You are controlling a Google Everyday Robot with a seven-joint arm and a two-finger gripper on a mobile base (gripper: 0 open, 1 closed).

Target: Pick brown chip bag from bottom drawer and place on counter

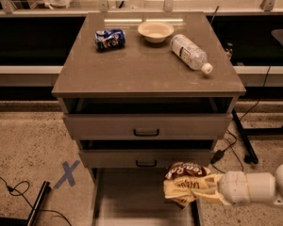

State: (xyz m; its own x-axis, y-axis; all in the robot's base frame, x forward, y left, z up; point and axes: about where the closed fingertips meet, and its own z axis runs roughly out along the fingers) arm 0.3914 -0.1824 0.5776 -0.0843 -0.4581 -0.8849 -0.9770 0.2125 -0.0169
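Camera view, looking down on the counter (146, 74) and the drawers beneath it. Below the counter's front edge, toward its right corner: the gripper (211, 195), reaching in from the right on a white arm. Jaws closed on the right end of the brown chip bag (184, 185), as far as can be made out, with the tips mostly buried in crumpled foil. Holds the bag well below counter level, in front of the middle drawer (132, 159) and over the right rim of the bottom drawer (132, 197). Seems to hang clear of the bare tray floor rather than rest on it.

On the counter's back half: a crushed blue can (110, 39) at back left, a small bowl (155, 30) at back centre, a plastic bottle (190, 53) on its side toward the right.

Judged about midway. Done: grasp made, bag up out of the bottom drawer. Left: raise it above counter level, carry it in over the front edge, set it down on the front half of the counter away from the bottle, then let go and draw back.
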